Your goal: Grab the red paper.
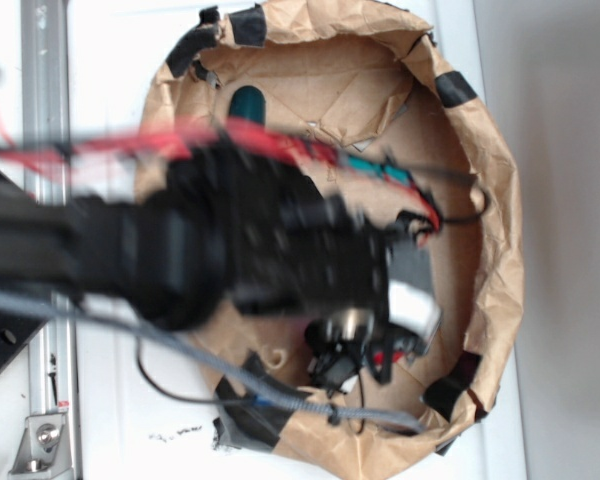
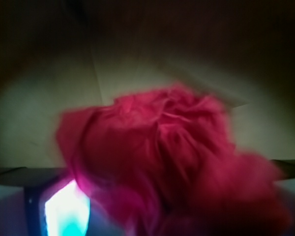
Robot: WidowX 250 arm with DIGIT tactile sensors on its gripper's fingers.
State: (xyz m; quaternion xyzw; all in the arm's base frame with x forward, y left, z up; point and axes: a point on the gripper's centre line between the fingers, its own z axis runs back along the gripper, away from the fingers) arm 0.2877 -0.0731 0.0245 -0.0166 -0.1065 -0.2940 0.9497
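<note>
Crumpled red paper stretches upper-left to lower-right, blurred

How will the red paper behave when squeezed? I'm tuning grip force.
The red paper shows loose folds and creases in the wrist view, so it will probably crush and give rather than resist. Being crumpled paper, it is likely light for its bulk. Its irregular, ruffled shape suggests it would not roll readily.
</note>
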